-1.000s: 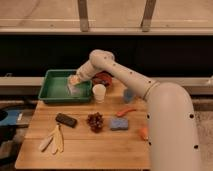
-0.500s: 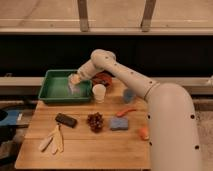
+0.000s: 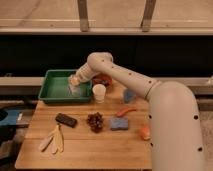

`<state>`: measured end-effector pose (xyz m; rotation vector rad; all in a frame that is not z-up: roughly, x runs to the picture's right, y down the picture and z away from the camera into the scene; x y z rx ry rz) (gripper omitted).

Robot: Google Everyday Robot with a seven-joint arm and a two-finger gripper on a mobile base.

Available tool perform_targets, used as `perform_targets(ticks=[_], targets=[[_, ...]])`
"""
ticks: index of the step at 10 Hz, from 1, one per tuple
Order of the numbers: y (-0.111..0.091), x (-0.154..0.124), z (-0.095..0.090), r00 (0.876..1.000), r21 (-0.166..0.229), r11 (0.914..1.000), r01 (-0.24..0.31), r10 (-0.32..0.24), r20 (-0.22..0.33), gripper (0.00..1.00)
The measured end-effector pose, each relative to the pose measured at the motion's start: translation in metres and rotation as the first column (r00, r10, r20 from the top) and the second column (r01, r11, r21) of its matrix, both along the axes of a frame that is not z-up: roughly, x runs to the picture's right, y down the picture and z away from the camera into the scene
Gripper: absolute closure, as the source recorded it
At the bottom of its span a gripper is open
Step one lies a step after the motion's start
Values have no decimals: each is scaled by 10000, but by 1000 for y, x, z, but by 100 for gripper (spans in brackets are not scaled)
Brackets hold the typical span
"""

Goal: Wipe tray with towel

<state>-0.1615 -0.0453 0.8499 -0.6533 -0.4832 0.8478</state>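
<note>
Green tray (image 3: 52, 88) sits at the back left corner of the wooden table (image 3: 80, 152), and I use it as my reference for everything else. My gripper (image 3: 75, 83) is above the tray, right of its middle, the white arm (image 3: 125, 77) reaching in from the right over the tray's right wall. A pale towel (image 3: 75, 92) is bunched at the gripper's fingers. I cannot tell from this view whether the gripper is spread or clamped on the towel.

Just right of the tray stands a white cup (image 3: 99, 93), upright, with a reddish object (image 3: 103, 80) behind it. Farther right of the tray lies a small blue item (image 3: 129, 95). In front of the tray, a black rectangular object (image 3: 66, 119) lies flat, and beyond that, nearer the table's front edge, a pale yellow banana peel (image 3: 54, 141) is spread out. In front and to the right of the tray I see a dark red cluster, probably grapes (image 3: 95, 121), then a blue sponge (image 3: 120, 123), with an orange stick-shaped item (image 3: 125, 111) just behind the sponge. Another orange object (image 3: 145, 132) sits partly hidden by the arm's base.
</note>
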Motion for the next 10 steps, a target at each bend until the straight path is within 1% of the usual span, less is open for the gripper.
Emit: perform_targets(ticks=[2,5,8,10], targets=[[3,4,8,9996,21,9999,99,-99,-278,100],[8,11,29,9973,-84,9996,255,-260,-688,100],[7,4,48,9968,-239,9990,370,-386,-703,100],[12,-4,65,9968,-544,9976,431,-466,-642,100]])
